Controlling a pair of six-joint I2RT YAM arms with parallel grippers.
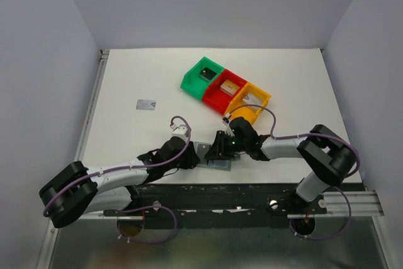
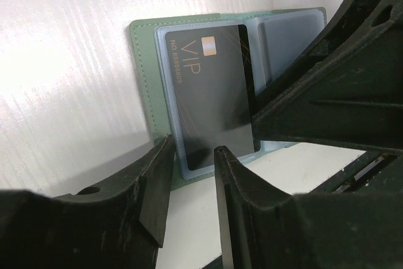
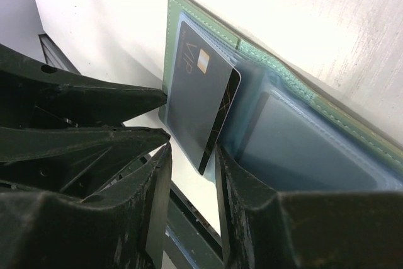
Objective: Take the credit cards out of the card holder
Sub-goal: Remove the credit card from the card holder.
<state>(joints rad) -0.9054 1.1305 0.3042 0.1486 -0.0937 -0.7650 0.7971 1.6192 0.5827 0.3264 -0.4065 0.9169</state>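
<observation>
card holder [image 2: 143, 86] open at near edge of tabletop [image 1: 145, 74], black card [image 2: 214, 92] partly out of its slot. left end effector [image 2: 193, 149] spread at card's end; right end effector [image 3: 192, 150] spread around card's corner. risk: shallow pinch slips, or holder drags along.

White worktop [image 1: 145, 74] enclosed on 3 sides by plain pale grey walls: left wall [image 1: 38, 61], back wall [image 1: 214, 4], right wall [image 1: 371, 42]. Along left edge, metal rail [image 1: 90, 114]; along near edge, slotted aluminium rail [image 1: 359, 205]. Below near edge, grey metallic surface [image 1: 208, 251]. Diffuse, even lighting.
</observation>
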